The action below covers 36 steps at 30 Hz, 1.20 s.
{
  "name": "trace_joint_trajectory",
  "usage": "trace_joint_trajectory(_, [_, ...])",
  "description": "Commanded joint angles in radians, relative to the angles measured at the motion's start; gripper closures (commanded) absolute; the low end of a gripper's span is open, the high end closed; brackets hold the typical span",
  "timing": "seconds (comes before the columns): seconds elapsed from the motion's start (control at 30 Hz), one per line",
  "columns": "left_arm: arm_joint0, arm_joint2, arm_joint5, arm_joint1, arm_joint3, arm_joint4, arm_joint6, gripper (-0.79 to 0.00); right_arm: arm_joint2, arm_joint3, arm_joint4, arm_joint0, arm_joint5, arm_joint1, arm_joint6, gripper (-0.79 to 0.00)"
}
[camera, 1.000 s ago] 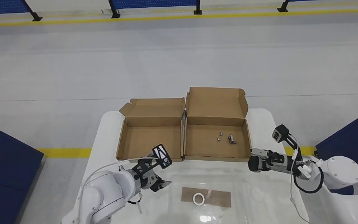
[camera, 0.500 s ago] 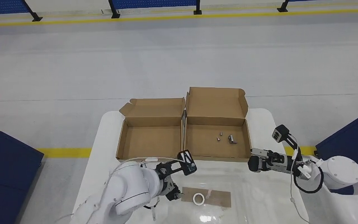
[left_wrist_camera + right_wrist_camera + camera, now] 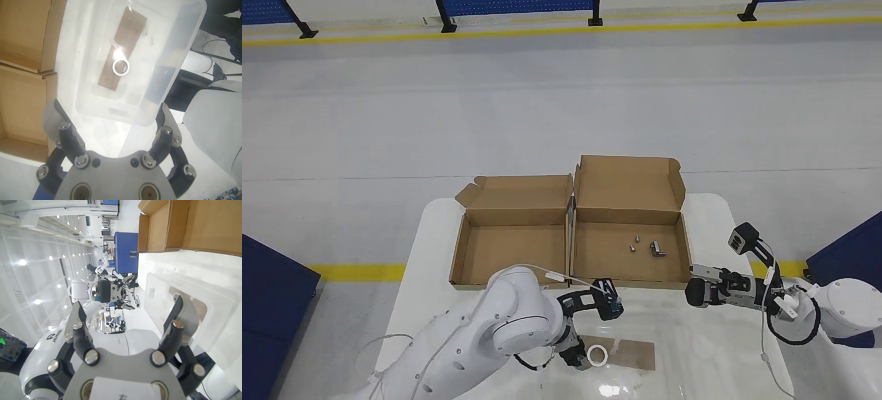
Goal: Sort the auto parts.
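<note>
Two open cardboard boxes sit side by side at the far half of the white surface (image 3: 437,240). The left box (image 3: 510,252) has a bare floor. The right box (image 3: 607,250) holds small metal parts (image 3: 655,250), which look like three pieces, though they are too small to count with certainty. In front of the boxes stands one clear bin (image 3: 189,43). Inside it lies one brown strip (image 3: 130,28), and one pale ring (image 3: 121,67) rests flat on that strip near one end.

The left claw (image 3: 109,108) hangs over one end of the bin with its fingers spread wide and nothing between them; the ring is well apart from the fingers. The right claw (image 3: 127,304) is also spread and holds nothing. It sits at the right edge of the surface, just in front of the right box's near corner and beside the bin's end.

Beyond the surface is a pale grey floor (image 3: 542,110) crossed by two yellow lines, one along the far side and one level with the boxes. Two blue cabinets (image 3: 267,300) stand beside the surface, one on each side.
</note>
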Motion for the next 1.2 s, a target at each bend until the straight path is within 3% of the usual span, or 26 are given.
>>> trace_joint_trajectory(0.0, [0.006, 0.002, 0.000, 0.000, 0.005, 0.003, 0.011, -0.785, 0.000, 0.000, 0.000, 0.000, 0.000, 0.000, 0.000, -0.785])
trace_joint_trajectory(0.13, [0.010, 0.051, -0.022, -0.007, 0.023, 0.026, 0.029, -0.785, 0.000, 0.000, 0.000, 0.000, 0.000, 0.000, 0.000, -0.785])
trace_joint_trajectory(0.3, [-0.038, 0.133, -0.062, -0.043, 0.102, -0.002, 0.089, -0.785, 0.000, 0.000, 0.000, 0.000, 0.000, 0.000, 0.000, -0.785])
trace_joint_trajectory(0.47, [-0.085, 0.194, -0.041, -0.078, 0.170, -0.027, 0.089, -0.785, 0.000, 0.000, 0.000, 0.000, 0.000, 0.000, 0.000, -0.785])
trace_joint_trajectory(0.83, [-0.077, 0.214, -0.049, -0.083, 0.187, -0.017, 0.106, -0.785, 0.000, 0.000, 0.000, 0.000, 0.000, 0.000, 0.000, -0.785])
trace_joint_trajectory(1.17, [-0.130, 0.291, 0.005, -0.141, 0.278, 0.002, 0.103, -0.785, 0.000, 0.000, 0.000, 0.000, 0.000, 0.000, 0.000, -0.785])
